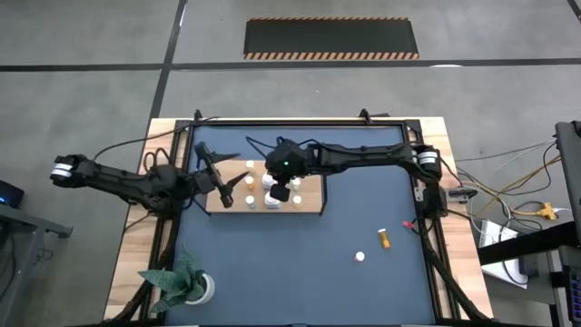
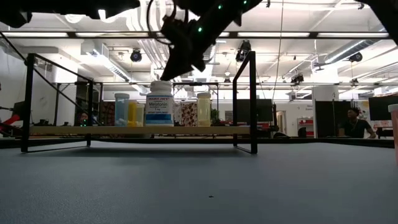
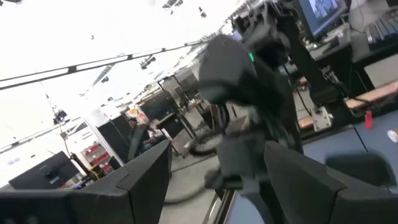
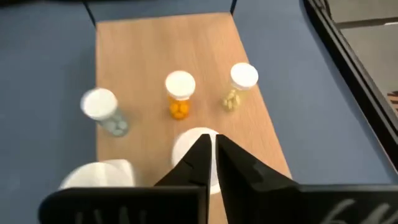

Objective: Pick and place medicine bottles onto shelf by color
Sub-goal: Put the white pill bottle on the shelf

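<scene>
The wooden shelf (image 1: 310, 203) stands at the table's far middle with several medicine bottles upright on it. The right wrist view shows a grey-filled one (image 4: 101, 107), an orange one (image 4: 180, 94), a yellowish one (image 4: 241, 79) and a large white one (image 4: 99, 175). The low view shows the large white bottle (image 2: 160, 104) in front. My right gripper (image 4: 212, 152) is shut and slants down over the shelf's bottles. My left gripper (image 3: 217, 149) is open at the shelf's left end (image 1: 221, 182), holding nothing. An orange bottle (image 1: 384, 238) and a white-capped one (image 1: 360, 257) are on the table at the near right. My right gripper's shut fingertips stand over a white bottle's cap (image 4: 188, 146), coming from the table's right and slanting down. I cannot tell whether they touch it.
A potted green plant (image 1: 186, 282) stands at the near left corner. The shelf's black frame ends (image 2: 252, 102) rise above the board. A small red thing (image 1: 408, 224) lies near the right edge. Bare blue tabletop (image 1: 290, 272) spreads in front of the shelf.
</scene>
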Motion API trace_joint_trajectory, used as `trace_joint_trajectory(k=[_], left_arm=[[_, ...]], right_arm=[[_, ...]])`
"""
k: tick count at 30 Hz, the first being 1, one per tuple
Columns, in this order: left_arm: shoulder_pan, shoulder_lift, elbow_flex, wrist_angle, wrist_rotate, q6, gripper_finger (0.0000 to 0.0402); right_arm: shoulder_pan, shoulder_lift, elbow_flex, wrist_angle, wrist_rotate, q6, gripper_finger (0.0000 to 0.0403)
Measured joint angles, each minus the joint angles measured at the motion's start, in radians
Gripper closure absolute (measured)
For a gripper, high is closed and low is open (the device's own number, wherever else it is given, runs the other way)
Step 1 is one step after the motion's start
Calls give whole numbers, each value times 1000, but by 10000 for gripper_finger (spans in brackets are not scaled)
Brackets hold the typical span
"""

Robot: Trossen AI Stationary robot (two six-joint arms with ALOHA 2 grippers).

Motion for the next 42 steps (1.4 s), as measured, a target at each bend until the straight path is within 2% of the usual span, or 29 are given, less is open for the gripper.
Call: trace_joint_trajectory(k=[8,14,30,42], left_arm=[[0,-21,-19,4,0,1,162],[0,-29,-23,5,0,4,162],[0,-27,-24,2,0,6,162],[0,-26,-24,6,1,6,162]], right_arm=[[-10,63,6,58,1,-6,394],[-10,64,3,37,2,-11,394],[-10,51,5,-23,-7,-158,394],[-8,26,2,-27,-8,-155,394]])
